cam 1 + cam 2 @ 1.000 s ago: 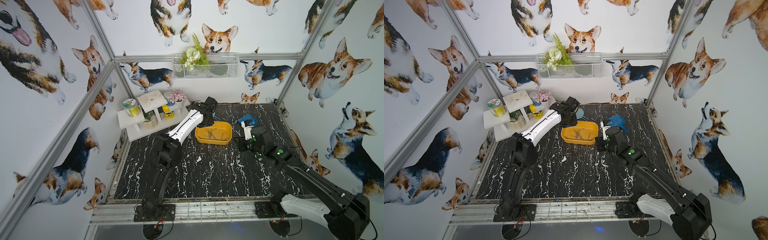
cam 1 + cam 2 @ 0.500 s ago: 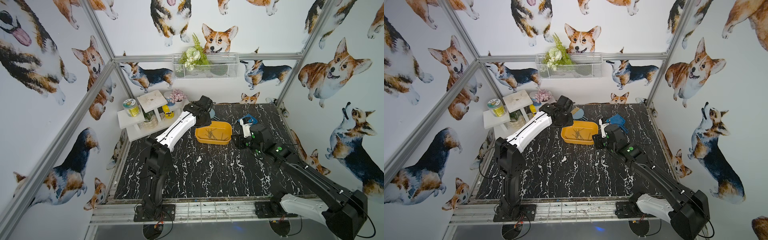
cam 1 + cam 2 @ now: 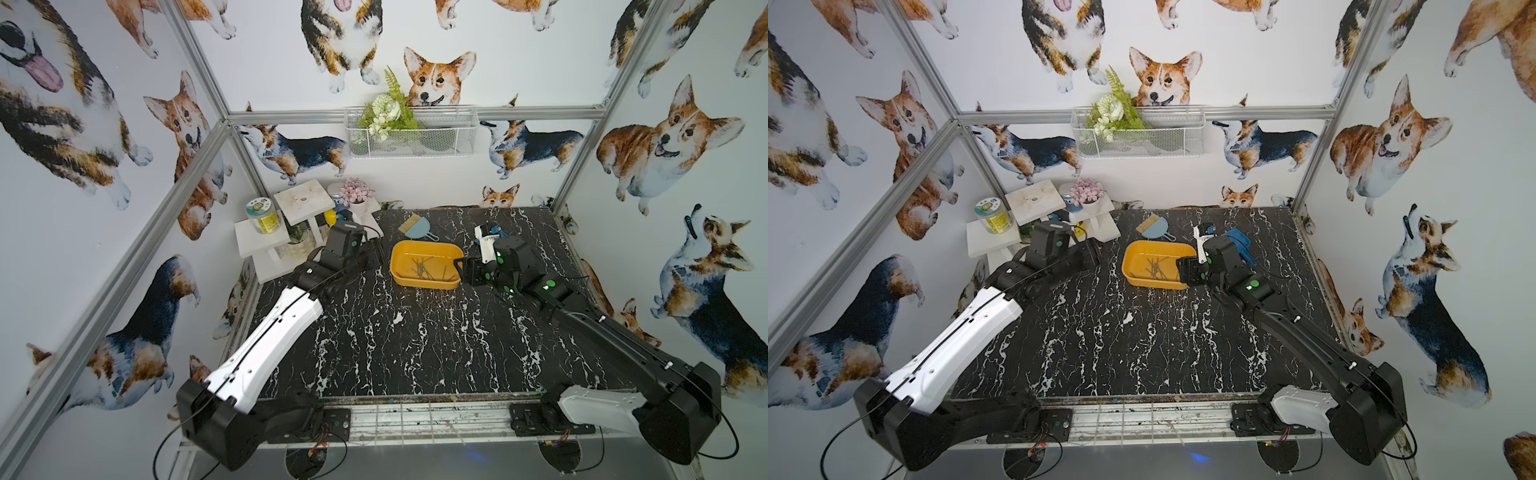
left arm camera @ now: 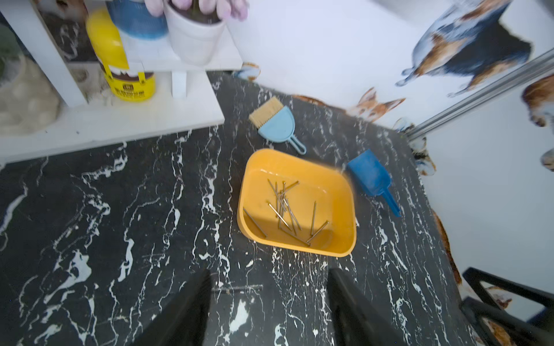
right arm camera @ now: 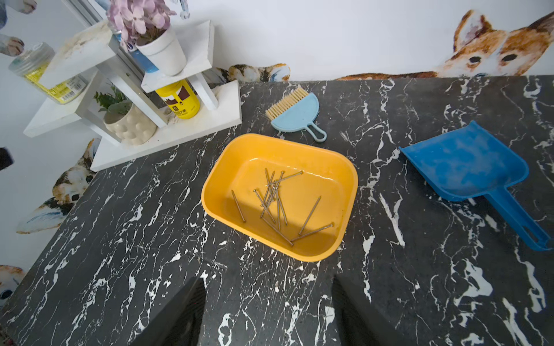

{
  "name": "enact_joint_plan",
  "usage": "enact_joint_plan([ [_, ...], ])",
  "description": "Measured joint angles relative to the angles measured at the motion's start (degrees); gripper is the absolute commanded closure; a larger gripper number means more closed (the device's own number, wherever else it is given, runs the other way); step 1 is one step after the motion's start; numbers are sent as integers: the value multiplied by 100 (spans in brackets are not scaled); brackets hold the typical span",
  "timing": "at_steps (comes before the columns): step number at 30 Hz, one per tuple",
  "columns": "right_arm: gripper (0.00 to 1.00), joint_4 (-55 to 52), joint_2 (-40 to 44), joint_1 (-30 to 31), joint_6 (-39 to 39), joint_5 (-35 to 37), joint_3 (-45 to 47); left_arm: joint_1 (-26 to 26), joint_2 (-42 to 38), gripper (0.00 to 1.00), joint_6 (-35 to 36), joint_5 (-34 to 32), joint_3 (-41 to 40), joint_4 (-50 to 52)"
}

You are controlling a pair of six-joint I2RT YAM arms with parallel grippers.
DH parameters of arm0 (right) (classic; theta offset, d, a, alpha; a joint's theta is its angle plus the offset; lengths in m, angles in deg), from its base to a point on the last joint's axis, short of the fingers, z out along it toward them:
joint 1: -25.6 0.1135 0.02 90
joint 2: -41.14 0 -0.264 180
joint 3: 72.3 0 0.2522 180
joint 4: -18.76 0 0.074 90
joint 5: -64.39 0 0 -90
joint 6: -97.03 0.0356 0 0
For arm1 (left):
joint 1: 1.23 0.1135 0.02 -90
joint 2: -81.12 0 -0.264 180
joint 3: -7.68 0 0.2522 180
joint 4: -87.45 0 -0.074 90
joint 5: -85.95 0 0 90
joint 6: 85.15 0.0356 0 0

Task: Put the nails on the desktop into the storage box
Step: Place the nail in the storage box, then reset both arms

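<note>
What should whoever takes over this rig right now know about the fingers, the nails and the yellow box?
Left gripper: fingers open, empty, over the desktop, short of the storage box.
Right gripper: fingers open, empty, near the box's opposite end.
Nails: a loose pile inside the box.
Dustpan and brush: on the desktop beside the box, not held.
Left to do: check the thin streak by the left fingers. I cannot tell whether it is a nail or a scratch. No other loose nails visible.

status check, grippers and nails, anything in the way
Both open, empty: left gripper, right gripper. Nails lie in storage box. Thin streak on desktop by left gripper, maybe a stray nail. Nothing blocking box.
</note>
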Motion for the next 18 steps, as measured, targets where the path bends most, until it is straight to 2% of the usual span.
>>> enact_joint_plan([
  [1, 18, 157, 11, -2, -9, 13, 37, 13, -286, 0, 70, -144, -164, -122],
  [3, 0, 380, 20, -17, -20, 105, 92, 26, -772, 0, 330, -404, -479, -431],
  [7, 0, 546, -190, -22, -125, 415, -111, 26, -1744, 0, 1060, -691, -1104, -975],
  [9, 3, 555, -376, -22, -140, 632, -302, 26, -2404, 0, 1270, -920, -1694, -1547],
  [12, 2, 595, -566, -22, -197, 927, -378, 28, -3550, 0, 1661, -1298, -2811, -2398],
  [15, 2, 739, -546, -22, -293, 1110, -249, 28, -3735, 0, 1943, -1768, -2986, -2658],
  [18, 2, 1342, -225, -22, -444, 1241, 212, 28, -3799, 0, 2151, -2074, -3265, -2769],
])
